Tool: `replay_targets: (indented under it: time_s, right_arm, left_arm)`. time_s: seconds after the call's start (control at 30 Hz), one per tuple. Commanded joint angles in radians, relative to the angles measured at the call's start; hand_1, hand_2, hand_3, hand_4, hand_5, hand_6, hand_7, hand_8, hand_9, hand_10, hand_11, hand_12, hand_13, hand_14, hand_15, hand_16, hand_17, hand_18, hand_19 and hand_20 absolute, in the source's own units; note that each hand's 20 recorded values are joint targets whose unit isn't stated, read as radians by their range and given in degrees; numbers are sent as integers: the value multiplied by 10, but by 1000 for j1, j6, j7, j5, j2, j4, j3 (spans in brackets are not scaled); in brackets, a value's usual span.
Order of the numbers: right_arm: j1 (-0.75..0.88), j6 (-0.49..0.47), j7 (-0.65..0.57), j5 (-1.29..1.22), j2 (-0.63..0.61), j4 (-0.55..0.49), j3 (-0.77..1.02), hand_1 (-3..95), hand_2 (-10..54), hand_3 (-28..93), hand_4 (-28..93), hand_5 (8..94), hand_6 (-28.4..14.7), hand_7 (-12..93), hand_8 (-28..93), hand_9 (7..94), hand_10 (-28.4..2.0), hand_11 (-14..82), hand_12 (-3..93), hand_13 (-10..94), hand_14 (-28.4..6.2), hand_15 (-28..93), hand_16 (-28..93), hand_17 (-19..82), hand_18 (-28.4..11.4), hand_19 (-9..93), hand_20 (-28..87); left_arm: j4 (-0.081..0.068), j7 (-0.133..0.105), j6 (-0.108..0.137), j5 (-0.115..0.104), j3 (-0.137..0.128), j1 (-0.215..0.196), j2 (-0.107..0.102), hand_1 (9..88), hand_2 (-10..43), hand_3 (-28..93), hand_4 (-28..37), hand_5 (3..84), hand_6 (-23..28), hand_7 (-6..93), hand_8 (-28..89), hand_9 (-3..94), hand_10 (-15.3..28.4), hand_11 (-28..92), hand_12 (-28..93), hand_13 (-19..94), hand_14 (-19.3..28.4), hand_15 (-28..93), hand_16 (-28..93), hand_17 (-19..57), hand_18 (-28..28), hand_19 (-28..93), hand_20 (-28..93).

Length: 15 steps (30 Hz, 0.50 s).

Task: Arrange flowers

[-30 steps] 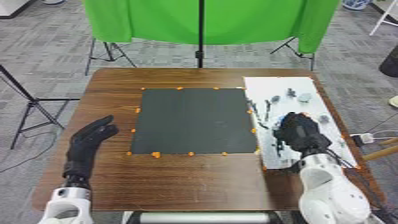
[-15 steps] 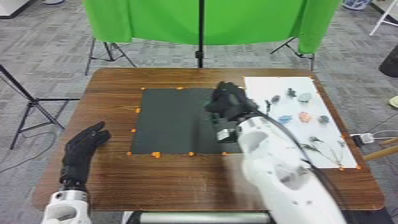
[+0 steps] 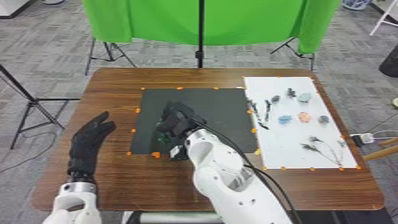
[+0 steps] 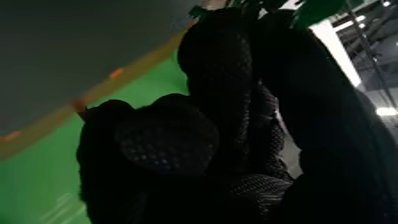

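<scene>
Brown wooden table (image 3: pixel 115 82), grain visible, top spanning the head view from upper middle to near the bottom edge. Directly on it: one dark, oblong mat (image 3: pixel 226 105), centre of frame; one white rectangular sheet (image 3: pixel 280 135), right of frame, longer than the mat front to back. Sheet lies alongside the mat's right edge; whether they overlap, cannot tell. Small orange tabs (image 3: pixel 155 155) dot the mat's border and the sheet's lower edge.

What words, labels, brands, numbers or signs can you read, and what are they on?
None that I can read. I can make out no letters or numbers on the dark mat, the white sheet or the brown table.
</scene>
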<state>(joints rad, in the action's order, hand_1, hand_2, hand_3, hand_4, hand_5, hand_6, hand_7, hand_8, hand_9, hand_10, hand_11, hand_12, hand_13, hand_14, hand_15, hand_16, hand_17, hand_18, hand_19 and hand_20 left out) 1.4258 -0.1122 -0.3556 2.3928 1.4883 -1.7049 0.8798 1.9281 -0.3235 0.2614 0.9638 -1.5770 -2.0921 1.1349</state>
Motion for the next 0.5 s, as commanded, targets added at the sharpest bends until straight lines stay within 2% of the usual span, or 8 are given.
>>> replay_targets:
  time_s: [0.03, 0.13, 0.23, 0.43, 0.5]
  right_arm:
    - [-11, 16, -4, 52, 30, 74, 22, 578, -95, 498, 43, 816, -32, 332, 184, 926, -112, 409, 204, 937, -15, 607, 202, 735, -55, 927, 371]
    - [-10, 4, -10, 46, 27, 78, 22, 574, -95, 482, 47, 816, -32, 333, 179, 927, -111, 405, 204, 937, -17, 603, 204, 733, -55, 924, 366]
    - [-10, -7, -2, 53, 32, 85, 21, 575, -95, 368, 76, 816, -36, 324, 177, 924, -114, 393, 204, 937, -20, 585, 209, 732, -53, 920, 357]
    - [-9, -22, -8, 64, 43, 93, 30, 467, -95, 487, -40, 814, -33, 317, 113, 923, -117, 388, 201, 937, -24, 578, 208, 731, -54, 917, 351]
    - [-11, -17, -3, 66, 43, 95, 34, 433, -95, 523, -71, 815, -32, 344, -47, 923, -117, 386, 202, 937, -25, 577, 209, 730, -54, 914, 355]
  left_arm:
    - [-8, 8, -26, 2, 22, 32, 1, 268, -13, 651, -178, 456, 22, 147, -50, 459, 130, 194, 165, 391, 154, 134, 42, 110, 105, 26, 230]
    - [-5, 8, -29, 2, 19, 28, 2, 269, -14, 652, -174, 456, 21, 148, -50, 459, 130, 194, 165, 391, 154, 136, 42, 109, 105, 26, 230]
    - [-6, 11, -34, 1, 22, 32, 4, 271, -16, 652, -171, 455, 21, 147, -50, 458, 130, 195, 166, 391, 154, 137, 43, 108, 105, 26, 229]
    - [-9, 19, -57, 12, 26, 42, 2, 272, -22, 651, -166, 453, 22, 144, -50, 457, 130, 194, 166, 392, 154, 140, 43, 107, 105, 26, 229]
    - [-7, 17, -55, 11, 25, 40, 3, 273, -23, 650, -164, 453, 23, 143, -49, 456, 129, 195, 167, 392, 154, 140, 44, 106, 105, 26, 228]
